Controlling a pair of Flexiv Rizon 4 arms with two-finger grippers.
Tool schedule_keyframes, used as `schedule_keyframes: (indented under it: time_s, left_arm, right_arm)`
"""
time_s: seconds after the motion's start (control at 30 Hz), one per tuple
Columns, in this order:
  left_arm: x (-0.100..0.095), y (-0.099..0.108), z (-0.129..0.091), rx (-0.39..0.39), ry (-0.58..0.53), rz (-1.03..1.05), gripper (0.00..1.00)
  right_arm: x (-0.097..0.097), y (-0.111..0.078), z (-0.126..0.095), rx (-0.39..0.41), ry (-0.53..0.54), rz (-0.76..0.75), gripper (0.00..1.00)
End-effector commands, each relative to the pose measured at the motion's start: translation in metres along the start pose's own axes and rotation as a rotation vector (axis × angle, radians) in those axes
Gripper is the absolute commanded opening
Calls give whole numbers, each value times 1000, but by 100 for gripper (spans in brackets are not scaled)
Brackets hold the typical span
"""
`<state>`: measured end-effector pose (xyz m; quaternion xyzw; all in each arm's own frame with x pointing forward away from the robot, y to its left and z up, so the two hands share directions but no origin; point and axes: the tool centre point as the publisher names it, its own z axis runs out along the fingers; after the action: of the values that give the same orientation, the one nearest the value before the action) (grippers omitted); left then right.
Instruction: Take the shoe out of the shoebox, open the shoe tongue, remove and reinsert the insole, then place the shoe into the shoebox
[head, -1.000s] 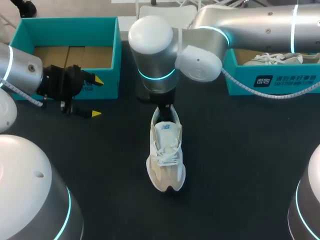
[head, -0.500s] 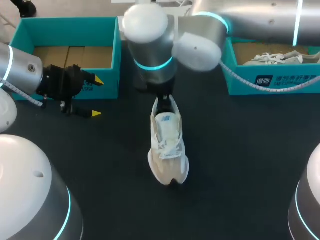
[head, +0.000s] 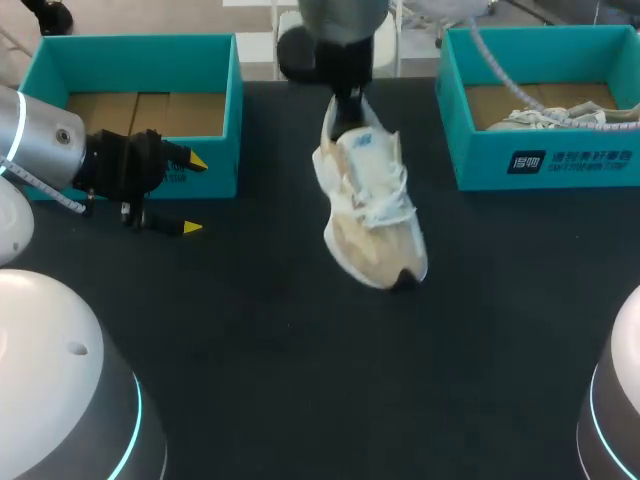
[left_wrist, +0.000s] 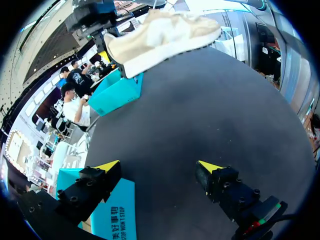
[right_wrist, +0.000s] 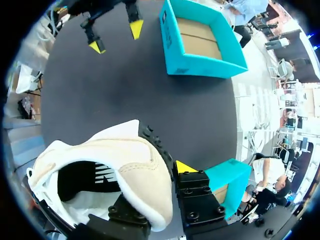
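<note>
A white and beige shoe (head: 370, 205) hangs tilted above the table, toe pointing toward the near right. My right gripper (head: 346, 108) is shut on its heel. In the right wrist view one finger sits inside the shoe (right_wrist: 115, 160) and the yellow-tipped one outside the heel, so the right gripper (right_wrist: 155, 192) pinches the heel wall. My left gripper (head: 190, 195) stands open at the table's left, in front of the empty left shoebox (head: 140, 60). In the left wrist view the shoe (left_wrist: 160, 35) is far ahead of the open left gripper (left_wrist: 159, 167).
A second teal shoebox (head: 540, 160) at the back right holds another pale shoe (head: 560, 118). The black tabletop (head: 300, 340) lies bare under and in front of the lifted shoe.
My right arm has lifted the shoe almost straight up off the table, tilting it. The left arm has not moved.
</note>
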<state>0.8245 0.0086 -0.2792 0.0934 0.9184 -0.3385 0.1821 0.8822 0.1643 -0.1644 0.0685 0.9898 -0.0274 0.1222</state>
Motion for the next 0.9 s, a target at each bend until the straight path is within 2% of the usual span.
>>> schedule_keyframes:
  time_s: [0.03, 0.07, 0.1, 0.6, 0.63, 0.7, 0.73, 0.8, 0.83, 0.9]
  left_arm:
    - [1, 0, 0, -1, 0, 1, 100]
    - [1, 0, 0, -1, 0, 1, 100]
    - [1, 0, 0, -1, 0, 1, 100]
    - [1, 0, 0, -1, 0, 1, 100]
    - [1, 0, 0, -1, 0, 1, 100]
    - [1, 0, 0, -1, 0, 1, 100]
    - [1, 0, 0, -1, 0, 1, 100]
    - [1, 0, 0, -1, 0, 1, 100]
    - [1, 0, 0, -1, 0, 1, 100]
    - [1, 0, 0, -1, 0, 1, 100]
  right_arm:
    - [-9, -15, -44, -17, 15, 3, 0]
    - [-11, -17, -45, 10, 2, 28, 0]
    - [-13, -17, -46, 5, -24, 30, 0]
    - [-13, -17, -46, 5, -24, 30, 0]
    - [-19, -22, -42, 36, -24, -17, 0]
    - [-35, -37, -38, 23, -19, -7, 0]
    - [-42, -45, -35, 51, -21, -31, 0]
    - [-60, -65, -31, 47, -18, -32, 0]
    - [-67, -73, -29, 81, -14, -51, 0]
    - [-84, -90, -27, 72, -17, -57, 0]
